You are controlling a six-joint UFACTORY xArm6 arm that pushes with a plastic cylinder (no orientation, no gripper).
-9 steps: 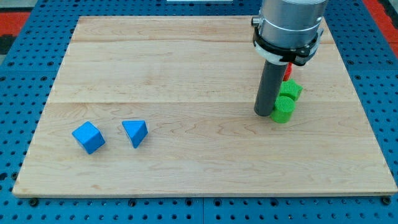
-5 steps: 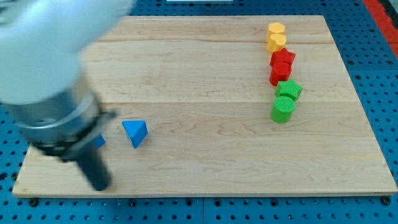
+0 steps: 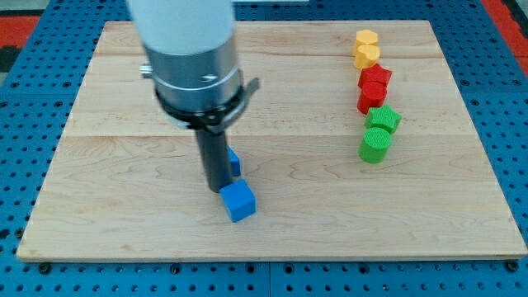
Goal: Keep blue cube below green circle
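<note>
The blue cube [image 3: 238, 201] lies on the wooden board [image 3: 330, 214], left of centre and low in the view. My tip [image 3: 218, 189] rests on the board touching the cube's upper left side. The green circle, a short green cylinder [image 3: 375, 147], stands far to the view's right and slightly higher than the cube. A second blue block [image 3: 234, 162] peeks out from behind the rod on its right; its shape is hidden.
On the view's right a column of blocks runs from top to bottom: two yellow blocks [image 3: 366, 48], two red blocks [image 3: 373, 87], a green star [image 3: 384, 119], then the green cylinder. A blue pegboard [image 3: 25, 124] surrounds the board.
The arm swung from beside the green blocks to the lower left, then right. The blue cube and the other blue block have been pushed right, toward the middle.
</note>
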